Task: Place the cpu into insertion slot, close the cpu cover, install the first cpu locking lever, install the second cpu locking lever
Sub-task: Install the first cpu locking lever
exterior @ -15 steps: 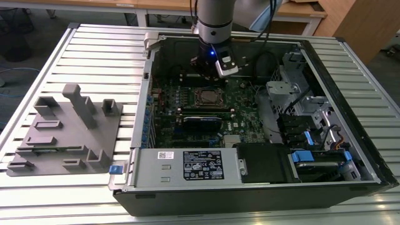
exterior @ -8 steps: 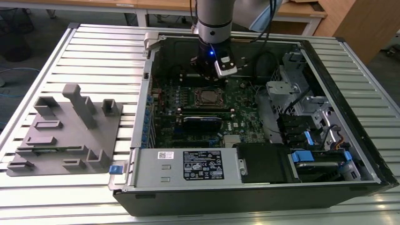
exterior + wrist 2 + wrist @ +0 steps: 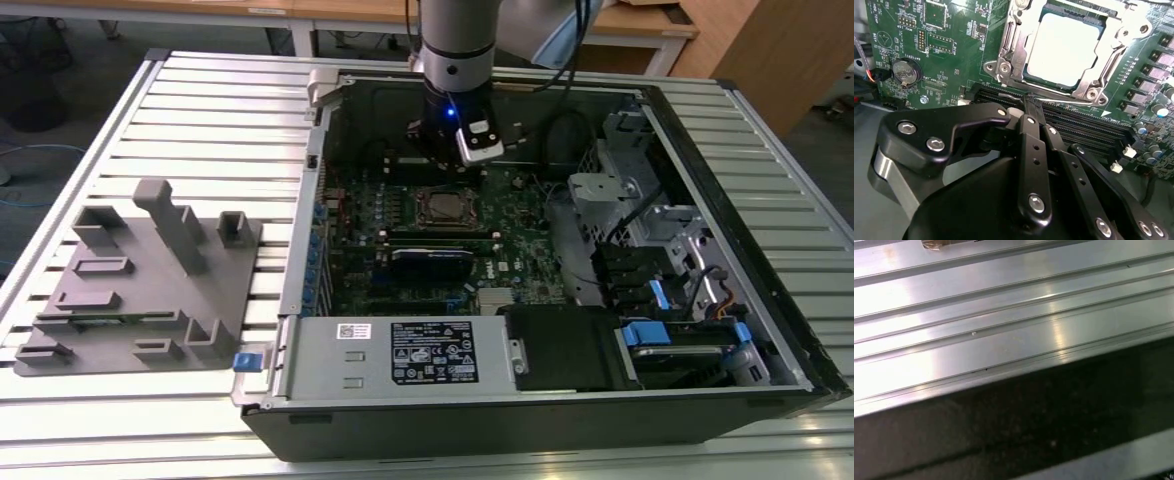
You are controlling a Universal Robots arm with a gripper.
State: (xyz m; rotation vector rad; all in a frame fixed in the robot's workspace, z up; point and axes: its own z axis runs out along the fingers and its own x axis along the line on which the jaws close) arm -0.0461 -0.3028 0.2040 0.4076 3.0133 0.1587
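1. The arm (image 3: pixel 461 40) reaches down into the open case (image 3: pixel 747 250), which lies on a ribbed metal table (image 3: pixel 200 110). The gripper (image 3: pixel 447 165) hangs over the green board (image 3: pixel 514 225).
2. The cpu (image 3: pixel 1064 47) sits flat in the slot (image 3: pixel 1026 76), silver face up. In the exterior view it lies near the middle of the board (image 3: pixel 442 207), just below the gripper.
3. The cover (image 3: pixel 1006 65) lies down over the cpu and frames its face on all sides.
4. In the second wrist view the gripper (image 3: pixel 1030 102) has its black fingers (image 3: pixel 1029 145) pressed together. Nothing can be seen between them.
5. The fingertips are over the memory slots (image 3: pixel 1089 122), just beside the nearest edge of the cover. Whether they touch the thin metal rod along that edge cannot be told.
6. A coin cell (image 3: pixel 906 71) sits on the board, well apart from the cover.
7. A grey fixture (image 3: pixel 134 280) lies on the table at the exterior view's left, beside the case.
8. The first wrist view shows the table's ribs (image 3: pixel 1004 305) above a dark band.
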